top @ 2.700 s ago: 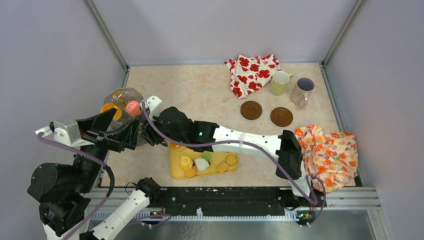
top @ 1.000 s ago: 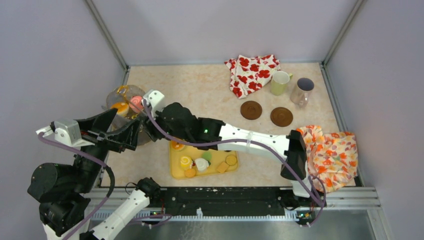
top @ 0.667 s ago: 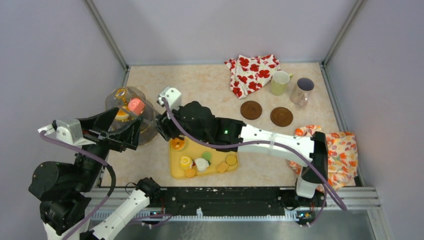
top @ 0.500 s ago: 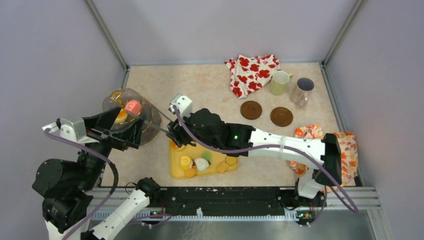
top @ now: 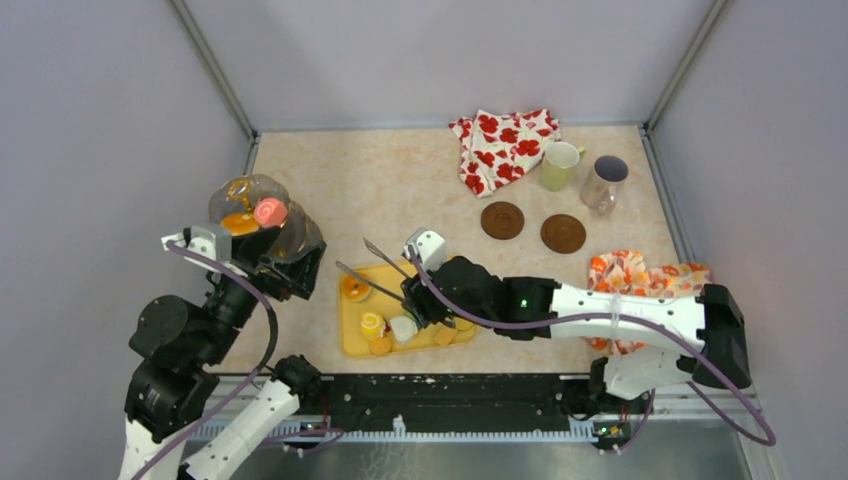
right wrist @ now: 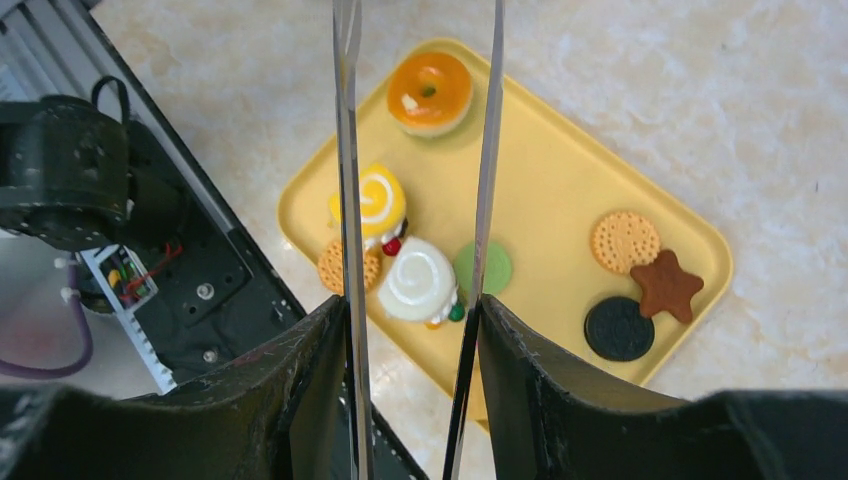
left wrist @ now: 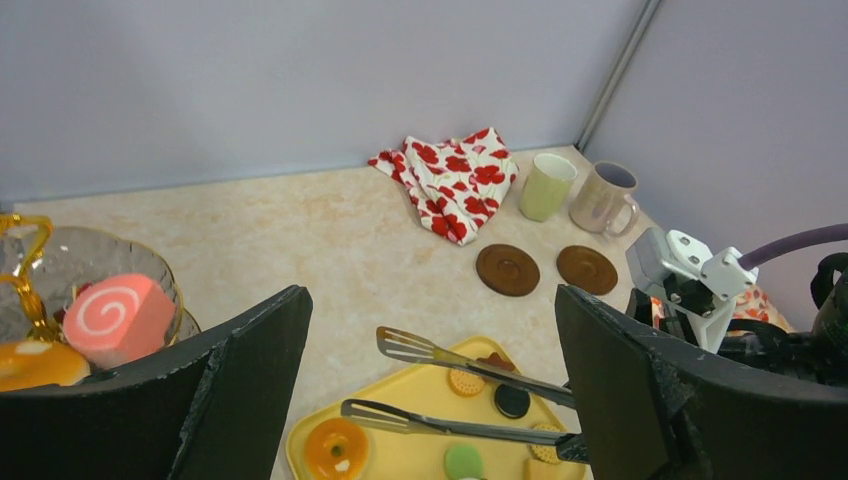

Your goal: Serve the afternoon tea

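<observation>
A: What is on the table?

B: A yellow tray (right wrist: 560, 180) sits at the near edge, about the middle. It carries toy sweets. There is an orange tart (right wrist: 430, 92) in its far left corner. There is also a yellow swirl roll (right wrist: 372, 200), a white swirl cake (right wrist: 418, 280), a green disc (right wrist: 487, 268), a round biscuit (right wrist: 625, 240), a brown star (right wrist: 668, 285) and a dark round biscuit (right wrist: 620, 328).

A: Are there sweets anywhere else?

B: Yes. A glass dish (left wrist: 100, 260) with a gold handle stands by the left edge. It holds a pink swirl roll (left wrist: 118, 315) and an orange sweet (left wrist: 25, 362).

A: And the mugs?

B: A pale-yellow mug (top: 560, 165) and a greyish mug (top: 603, 180) stand upright side by side near the far right corner. The yellow one is just beside a red-flowered cloth (top: 505, 145). Two brown coasters (top: 502, 220) lie on the near side of the mugs, apart from them. An orange-flowered cloth (top: 655, 290) is bunched at the right edge.

A: What are the arms doing?

B: The right gripper (top: 418, 300) is over the tray, clenched on a pair of metal tongs (left wrist: 408, 346). The two arms of the tongs are spread apart, and their flat tips reach past the tray's far left corner. The left gripper (top: 288, 265) hovers just beside the glass dish, on its near right side. Its jaws are spread wide and grasp nothing.
</observation>
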Controlling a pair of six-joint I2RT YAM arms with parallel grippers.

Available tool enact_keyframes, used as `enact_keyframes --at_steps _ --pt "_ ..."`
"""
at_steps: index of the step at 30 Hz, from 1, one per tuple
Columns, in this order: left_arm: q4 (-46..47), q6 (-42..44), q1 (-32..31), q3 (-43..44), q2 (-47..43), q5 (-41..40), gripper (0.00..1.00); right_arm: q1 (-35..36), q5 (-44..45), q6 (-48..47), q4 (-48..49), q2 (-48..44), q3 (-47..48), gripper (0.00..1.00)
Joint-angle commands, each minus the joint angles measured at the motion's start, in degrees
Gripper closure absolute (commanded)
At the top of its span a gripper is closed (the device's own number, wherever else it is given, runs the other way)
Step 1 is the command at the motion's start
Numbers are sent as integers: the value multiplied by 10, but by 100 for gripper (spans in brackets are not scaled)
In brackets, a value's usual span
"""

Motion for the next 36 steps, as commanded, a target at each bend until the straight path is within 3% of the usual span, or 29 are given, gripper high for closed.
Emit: enact_keyframes --at_steps 1,6,12,20,36 --pt "32 -20 1 -43 -19 19 1 7 17 39 2 -33 -37 51" --pt "31 -22 1 -47 -7 27 1 7 -15 51 48 -26 -75 51" --pt "37 -20 2 -28 -5 18 1 5 -6 38 76 33 -66 50" --pt "27 -5 2 11 10 7 1 -36 -64 43 117 95 -50 49" --pt "19 -2 1 5 6 1 1 -41 -88 25 106 168 -4 48"
